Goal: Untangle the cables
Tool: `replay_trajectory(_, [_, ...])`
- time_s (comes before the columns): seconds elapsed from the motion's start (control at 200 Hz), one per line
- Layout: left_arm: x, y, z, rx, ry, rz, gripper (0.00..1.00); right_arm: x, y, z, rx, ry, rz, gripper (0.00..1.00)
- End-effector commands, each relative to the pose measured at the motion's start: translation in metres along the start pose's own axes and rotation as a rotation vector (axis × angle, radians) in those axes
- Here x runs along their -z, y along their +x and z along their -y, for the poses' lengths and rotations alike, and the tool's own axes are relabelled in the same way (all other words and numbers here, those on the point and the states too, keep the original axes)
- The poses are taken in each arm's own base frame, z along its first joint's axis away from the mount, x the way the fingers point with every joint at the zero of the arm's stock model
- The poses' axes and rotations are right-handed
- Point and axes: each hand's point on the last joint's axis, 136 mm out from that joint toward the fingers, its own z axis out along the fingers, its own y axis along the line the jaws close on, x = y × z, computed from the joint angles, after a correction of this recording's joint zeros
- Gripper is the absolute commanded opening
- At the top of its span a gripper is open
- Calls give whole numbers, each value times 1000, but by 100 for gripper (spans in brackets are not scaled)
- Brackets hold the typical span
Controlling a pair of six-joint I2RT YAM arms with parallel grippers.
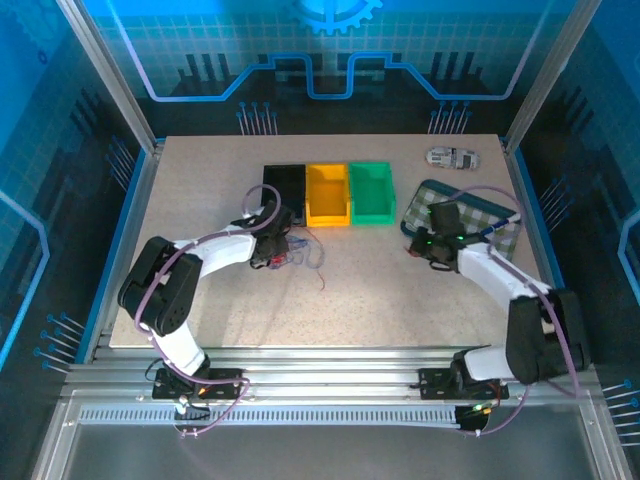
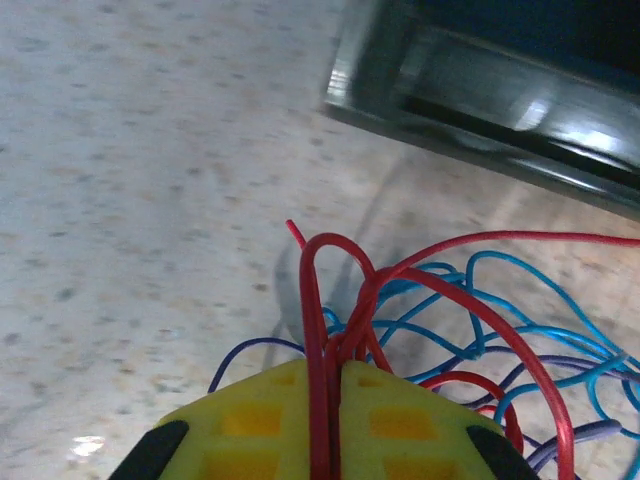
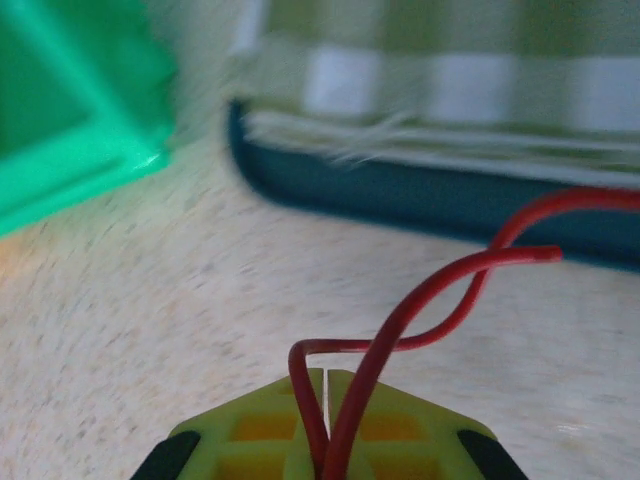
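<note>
The left claw (image 2: 325, 372) is clamped on the tangled cables (image 2: 313, 320) on the table (image 1: 380, 290) beside the black bin (image 1: 285, 183), while the right claw (image 3: 325, 385) pinches a red wire (image 3: 440, 290) near the blue tray (image 3: 400, 195)

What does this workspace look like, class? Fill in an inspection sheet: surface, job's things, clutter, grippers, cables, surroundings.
Surface: speckled beige table.
Job's things: clump of red, blue and purple cables beside the black bin; one red cable apart, near the tray.
Clutter: yellow bin, green bin, checked cloth in the tray, small pale object at the back.
Grippers: left gripper fingers shut on the clump's red strands; right gripper fingers shut on the red cable.
Cables: lilac arm cables loop along both arms.
Surroundings: metal frame, blue patterned walls.
</note>
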Motion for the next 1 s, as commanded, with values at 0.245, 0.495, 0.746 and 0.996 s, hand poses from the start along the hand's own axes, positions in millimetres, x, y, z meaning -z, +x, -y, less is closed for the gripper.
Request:
replay_trajectory(0.245, [-1,17,25,-119,142,-44,0,32,-53,-29,34,-189,83,8])
replay_trajectory(0.495, [34,21,101,-243,507,-44,0,33,-77,-153,235,-509,-50,9])
replay_trajectory(0.746, [34,11,102,-170,471,-32,0,-23,-77,-216,213,-623,-234,11])
replay_trajectory(0.996, [32,6,95,-181,423,-17,0,-66,-83,-238,162,-672,-312,12])
